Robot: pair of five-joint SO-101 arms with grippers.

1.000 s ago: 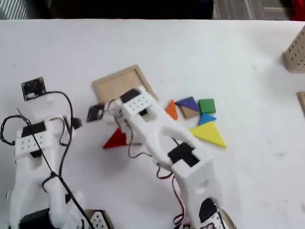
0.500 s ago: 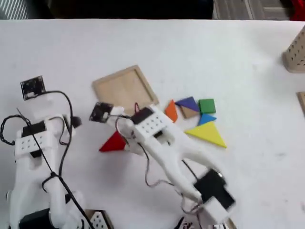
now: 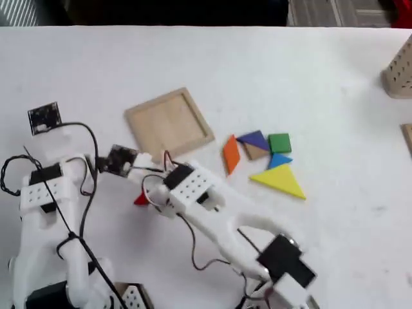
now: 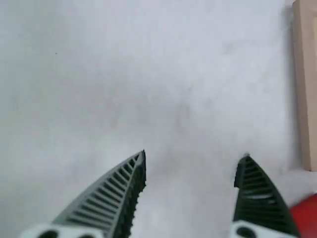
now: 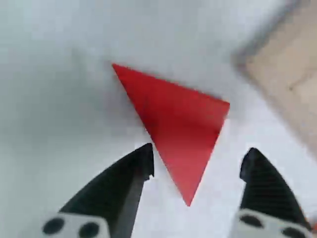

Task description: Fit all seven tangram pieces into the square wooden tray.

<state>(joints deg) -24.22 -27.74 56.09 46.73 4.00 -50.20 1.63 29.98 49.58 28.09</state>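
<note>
Swinging back off the tray [image 3: 168, 119], the right arm [image 3: 219, 215] now reaches across the near-left corner of it, where a second ago it hung over the tray's near edge. The orange parallelogram [image 3: 230, 154], half hidden by the arm before, shows whole. Less of the red triangle [image 3: 140, 199] is visible in the high view than before.

The white table [image 3: 309, 71] carries everything. The left arm [image 3: 45, 193] stands well to the left of the tray. The tray itself is bare wood, with none of the seven pieces in it.

To the right of the tray lies a loose cluster: the yellow triangle [image 3: 281, 181] farthest toward the arms' side, then the purple triangle [image 3: 254, 138], the green square [image 3: 279, 142], the blue triangle [image 3: 280, 160] and a small tan piece [image 3: 256, 152].

The red triangle sits just off the tray's near-left corner, flat on the table and apart from the rim. The right tool [image 5: 198, 151] is spread open above it and grips nothing. One sharp corner of the triangle points back into the gap between the fingers, and one short edge runs crosswise on the side away from the tool. The tray [image 5: 287, 84] lies beyond that edge and off to one side.

The left tool [image 4: 193, 156] is also open and empty, over bare table beside the tray's rim [image 4: 304, 84].

The right arm is plainly the nearer one, so closing on the red triangle looks like the step in hand.
</note>
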